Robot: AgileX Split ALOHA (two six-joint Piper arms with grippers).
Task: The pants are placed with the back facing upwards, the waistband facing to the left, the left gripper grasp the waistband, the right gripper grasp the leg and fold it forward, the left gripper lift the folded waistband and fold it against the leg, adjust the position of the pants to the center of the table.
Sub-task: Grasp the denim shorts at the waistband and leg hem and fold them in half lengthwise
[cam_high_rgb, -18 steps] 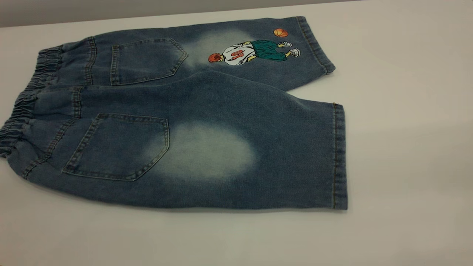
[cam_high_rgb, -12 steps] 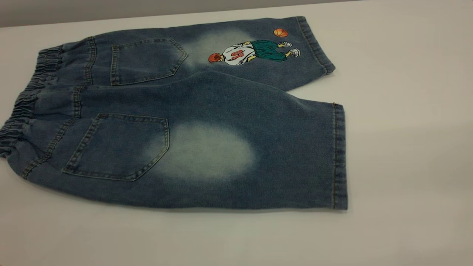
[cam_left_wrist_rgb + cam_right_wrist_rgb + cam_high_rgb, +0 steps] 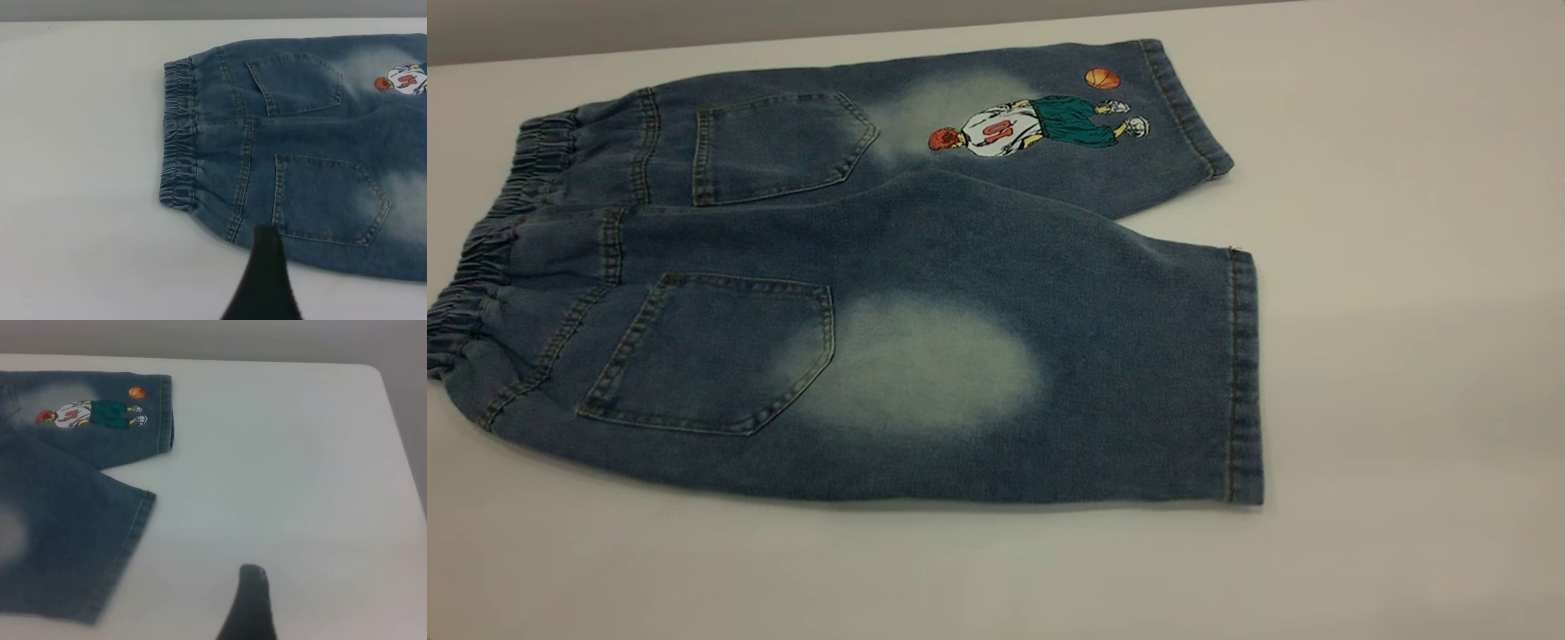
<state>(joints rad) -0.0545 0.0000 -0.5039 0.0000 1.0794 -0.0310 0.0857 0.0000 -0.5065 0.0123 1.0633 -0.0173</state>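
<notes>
— Unmoved since the earlier frames? Any shift in the pants (image 3: 925, 231)?

— None. Same spot, same lie: spread flat and unfolded on the table (image 3: 1405, 356), back side up, reaching close to the far edge of the tabletop.

— And the waistband (image 3: 480, 267)?

— Turned toward the left edge of the tabletop, ruched and slightly wavy, resting on the surface. Ungrasped.

— The leg (image 3: 1049, 391)?

— On the near side, pointing toward the right edge. Marked by a large pale oval (image 3: 925, 364) beside the near back pocket (image 3: 711, 351). Stitched hem (image 3: 1245, 373) flat on the surface.

— Other half?

— Printed leg (image 3: 1067, 169) on the far side, splayed a little away from the plain one, so that a wedge of bare tabletop shows between the two hems. Carries the basketball-player print (image 3: 1040, 127) with an orange ball (image 3: 1103, 78) just beside it, and the far back pocket (image 3: 778, 147) nearer the waistband.

— Left gripper (image 3: 265, 280)?

— Seen only as a dark tip, over the near side of the pants, just beside the near pocket and not far from the waistband. Wide or narrow: cannot tell. Holding nothing visible.

— Right gripper (image 3: 248, 603)?

— Also just a dark tip, over bare tabletop, apart from the leg's hem, on the side toward the right edge. Opening: cannot tell either.
</notes>
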